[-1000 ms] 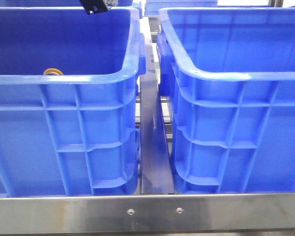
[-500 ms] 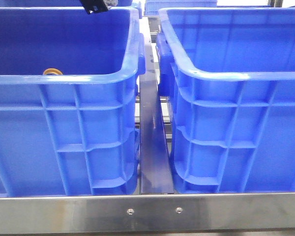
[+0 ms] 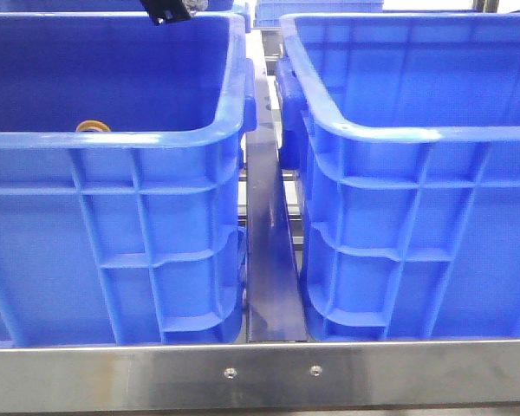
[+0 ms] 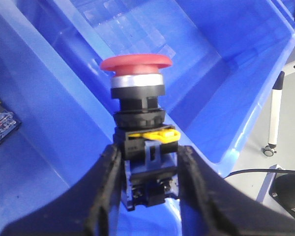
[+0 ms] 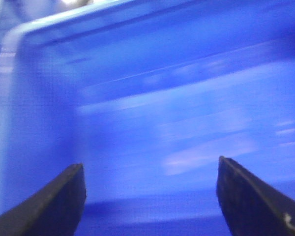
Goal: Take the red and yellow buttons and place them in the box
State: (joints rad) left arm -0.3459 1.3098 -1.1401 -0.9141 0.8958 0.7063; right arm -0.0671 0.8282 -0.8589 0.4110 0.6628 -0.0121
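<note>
Two big deep blue plastic crates w/ ribbed grid walls sit side by side behind a shiny metal rail (image 3: 269, 374). The left blue crate (image 3: 113, 251) and the right blue crate (image 3: 425, 243) are apart, w/ a grey metal strip (image 3: 269, 260) between them.

The left gripper (image 4: 150, 191) has its two black fingers (image 4: 105, 196) pressed on a red push button w/ a flat round red cap, silver ring & black body (image 4: 137, 98). The fingers pinch the black lower body. The red cap stands up above them. A small yellow clip (image 4: 160, 135) sticks out on the body. Behind the button are blue crate walls, so it is held up over a crate rim. Which crate, can't tell. A small dark circuit card (image 4: 1, 123) lies on a blue floor nearby.

In the front view, a bit of yellow-orange ring-edged button (image 3: 94, 126) peeks over the near rim inside the left crate.

The right gripper (image 5: 150, 196) is spread wide, nothing between its black fingers (image 5: 54, 201). Its view is blurry, all blue crate wall.
</note>
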